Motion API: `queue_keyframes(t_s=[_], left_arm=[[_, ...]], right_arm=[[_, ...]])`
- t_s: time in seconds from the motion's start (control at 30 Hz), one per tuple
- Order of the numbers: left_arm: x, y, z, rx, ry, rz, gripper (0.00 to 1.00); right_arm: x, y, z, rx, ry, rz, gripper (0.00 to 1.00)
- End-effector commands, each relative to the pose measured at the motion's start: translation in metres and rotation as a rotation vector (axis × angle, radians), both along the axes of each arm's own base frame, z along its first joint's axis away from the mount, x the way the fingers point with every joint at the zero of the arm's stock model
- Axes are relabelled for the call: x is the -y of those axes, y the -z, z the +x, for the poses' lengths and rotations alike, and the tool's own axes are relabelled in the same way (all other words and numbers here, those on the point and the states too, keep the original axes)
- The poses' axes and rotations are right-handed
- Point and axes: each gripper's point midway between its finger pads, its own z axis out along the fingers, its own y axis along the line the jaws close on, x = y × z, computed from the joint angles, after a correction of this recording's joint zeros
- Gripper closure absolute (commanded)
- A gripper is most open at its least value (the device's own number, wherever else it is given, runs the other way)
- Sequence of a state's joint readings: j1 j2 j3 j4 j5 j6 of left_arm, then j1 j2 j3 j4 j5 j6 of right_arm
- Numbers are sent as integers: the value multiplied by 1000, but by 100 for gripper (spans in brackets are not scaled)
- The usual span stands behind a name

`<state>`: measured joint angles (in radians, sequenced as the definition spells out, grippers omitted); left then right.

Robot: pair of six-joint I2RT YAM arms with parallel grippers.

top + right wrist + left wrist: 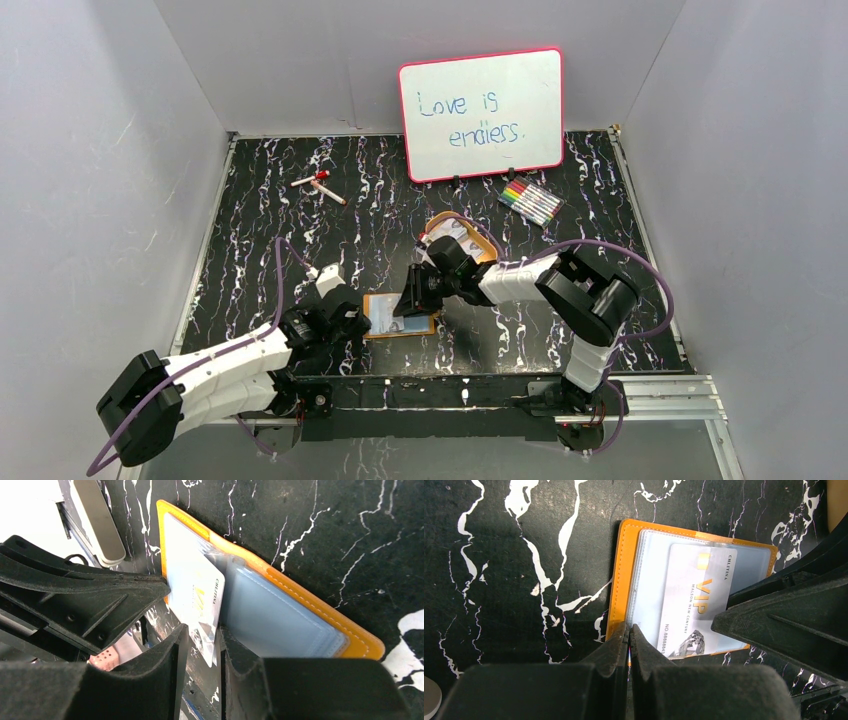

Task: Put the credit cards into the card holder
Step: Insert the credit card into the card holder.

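Note:
The card holder [385, 318] lies open on the black marbled table, orange with pale blue-grey pockets [649, 575] [280, 615]. A pale VIP credit card [696, 600] [200, 597] sits partly in a pocket, its near end sticking out. My right gripper [415, 297] [202, 645] is open, and the card's corner hangs loose between its fingers. My left gripper [352, 322] [629, 630] is shut, with its tips resting on the card holder's near edge. More pale cards [458, 232] lie in an oval tray behind the right arm.
The yellow-orange tray [487, 247] sits just behind the right wrist. A whiteboard [482, 112] stands at the back, with a pack of coloured markers [530, 202] in front of it and a red marker [318, 183] at the back left. Grey walls close in both sides.

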<state>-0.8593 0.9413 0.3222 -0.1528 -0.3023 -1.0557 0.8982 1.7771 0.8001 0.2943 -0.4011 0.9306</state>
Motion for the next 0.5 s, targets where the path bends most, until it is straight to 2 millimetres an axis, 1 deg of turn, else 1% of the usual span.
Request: queue_keyframes(t_s=[0.0, 0.3, 0.47], left_arm=[[-2, 1, 2, 4, -5, 11, 100], [-3, 2, 1, 4, -4, 9, 100], [-3, -1, 1, 13, -5, 3, 100]], right_arm=[[-11, -10, 4, 48, -28, 9, 65], [-25, -8, -1, 41, -68, 27, 65], [-34, -8, -4, 46, -98, 31, 65]])
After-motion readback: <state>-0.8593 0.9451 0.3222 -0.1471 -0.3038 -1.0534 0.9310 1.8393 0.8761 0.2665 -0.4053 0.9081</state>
